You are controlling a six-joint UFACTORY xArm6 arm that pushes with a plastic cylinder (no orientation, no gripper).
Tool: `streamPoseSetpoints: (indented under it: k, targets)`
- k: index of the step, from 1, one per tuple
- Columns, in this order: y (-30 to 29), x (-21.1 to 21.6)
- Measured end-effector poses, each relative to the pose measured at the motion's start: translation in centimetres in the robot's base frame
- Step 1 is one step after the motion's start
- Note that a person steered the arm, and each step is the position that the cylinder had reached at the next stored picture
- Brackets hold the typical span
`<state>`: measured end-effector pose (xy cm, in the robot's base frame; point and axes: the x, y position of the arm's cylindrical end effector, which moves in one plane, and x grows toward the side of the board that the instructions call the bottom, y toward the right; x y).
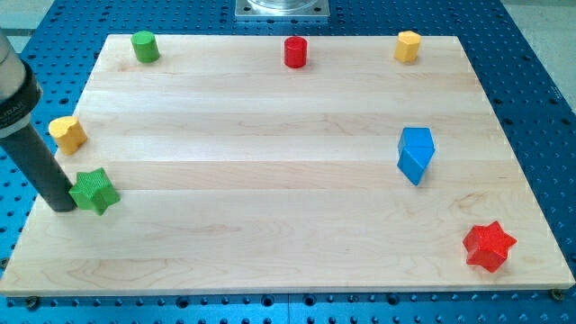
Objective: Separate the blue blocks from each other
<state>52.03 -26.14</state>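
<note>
Two blue blocks (416,154), a cube and a triangular one pressed together, stand at the view's right, a little above mid-height. My tip (63,207) rests on the board at the view's far left, touching the left side of a green star block (94,191). The tip is far from the blue blocks, nearly the whole board width to their left.
A yellow block (67,133) sits just above the green star. A green cylinder (145,46), a red cylinder (295,51) and a yellow block (408,45) line the top edge. A red star (489,246) lies at the bottom right.
</note>
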Motion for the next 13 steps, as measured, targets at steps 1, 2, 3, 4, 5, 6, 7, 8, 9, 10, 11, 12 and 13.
streamPoseSetpoints:
  k: [1,2,3,4,5,6,7,8,9,10,11,12,13]
  targets:
    - [2.7,0.3]
    - [10.8,1.1]
    - [24.0,1.4]
    - [38.8,1.3]
    - [46.3,-1.3]
    - [46.4,-6.6]
    - [42.5,-9.0]
    - [32.5,-8.4]
    - [34.9,-1.5]
    - [41.6,-2.0]
    - [44.8,-6.1]
    - [47.2,-8.3]
    - [39.0,-7.2]
